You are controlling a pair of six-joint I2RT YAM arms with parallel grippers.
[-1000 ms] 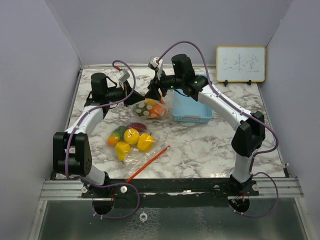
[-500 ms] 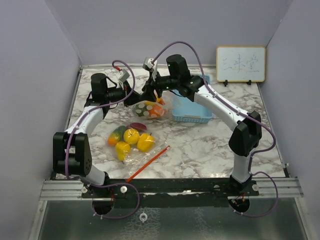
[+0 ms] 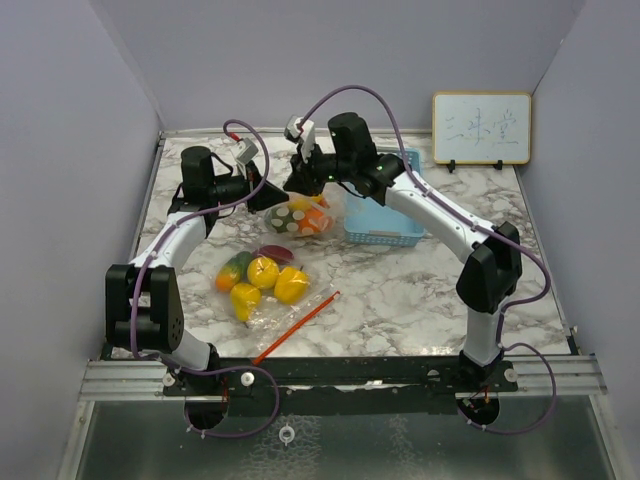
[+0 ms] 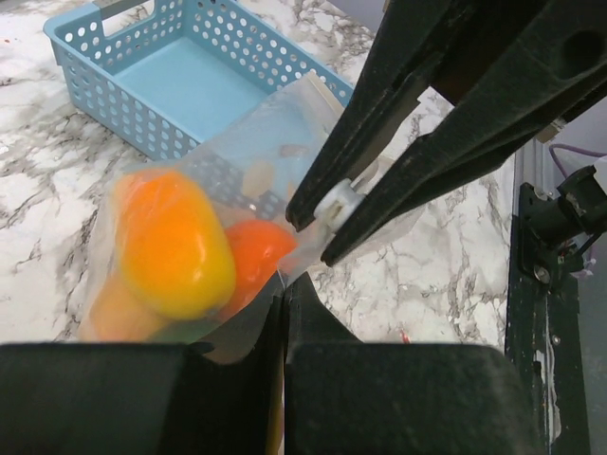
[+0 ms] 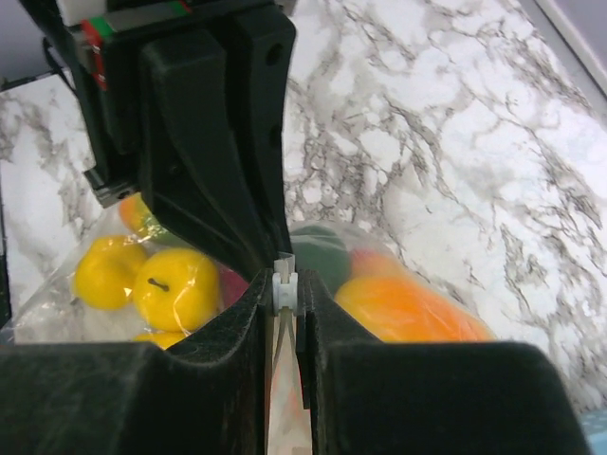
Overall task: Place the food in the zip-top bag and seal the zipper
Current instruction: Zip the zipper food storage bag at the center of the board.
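Left end effector (image 4: 285, 286) clamps the clear plastic zip-top bag (image 4: 261, 142), anchoring it, while right end effector (image 5: 285, 289) pinches the white zipper slider (image 4: 336, 202) for sealing.

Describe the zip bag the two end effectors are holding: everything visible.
The zip-top bag is clear, soft, crinkled plastic, held between the two arms next to the light blue basket. Inside sit a glossy yellow-orange toy piece and a smaller orange one. The left end effector is shut on its near edge. The right end effector is clamped on the white slider at the zipper. How far the zipper is closed cannot be told.
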